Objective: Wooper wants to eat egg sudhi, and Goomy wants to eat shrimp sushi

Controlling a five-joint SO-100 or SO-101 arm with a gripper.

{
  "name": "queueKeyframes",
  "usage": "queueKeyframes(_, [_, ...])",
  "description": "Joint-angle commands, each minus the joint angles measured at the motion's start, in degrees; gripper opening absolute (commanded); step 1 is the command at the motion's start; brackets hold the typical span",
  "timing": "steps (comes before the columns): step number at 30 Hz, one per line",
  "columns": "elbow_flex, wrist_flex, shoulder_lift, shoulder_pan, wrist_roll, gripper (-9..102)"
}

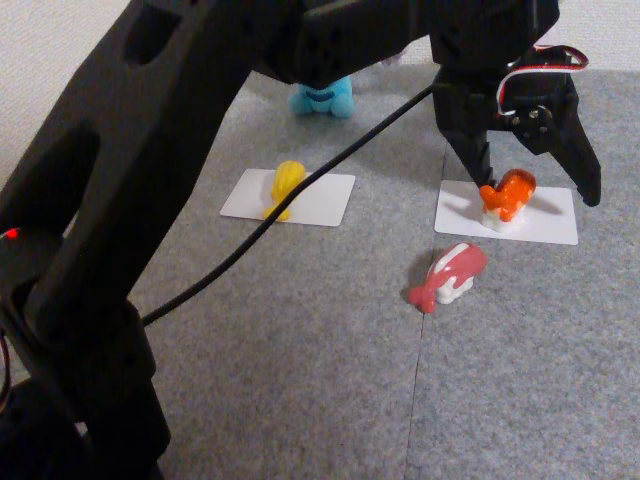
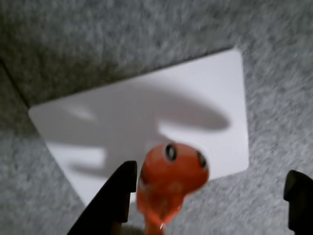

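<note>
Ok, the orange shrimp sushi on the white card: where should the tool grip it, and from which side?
Grip the shrimp sushi across its rounded orange body, above the white base, coming down from above. The open tool already straddles it on the white card; the body looks narrower than the gap, and the thin tail seems a poorer hold.

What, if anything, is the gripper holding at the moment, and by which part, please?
Nothing is held. The gripper is open, its fingers straddling the shrimp sushi, which sits on the white card; one finger is close beside it, the other well clear.
</note>
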Motion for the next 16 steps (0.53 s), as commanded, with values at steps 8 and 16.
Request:
queueKeyframes(8, [-2.55, 16.96, 22.41, -6.77, 1.05, 36])
queueKeyframes(16, [-1.58, 22.06, 37.44, -8.53, 3.78, 36])
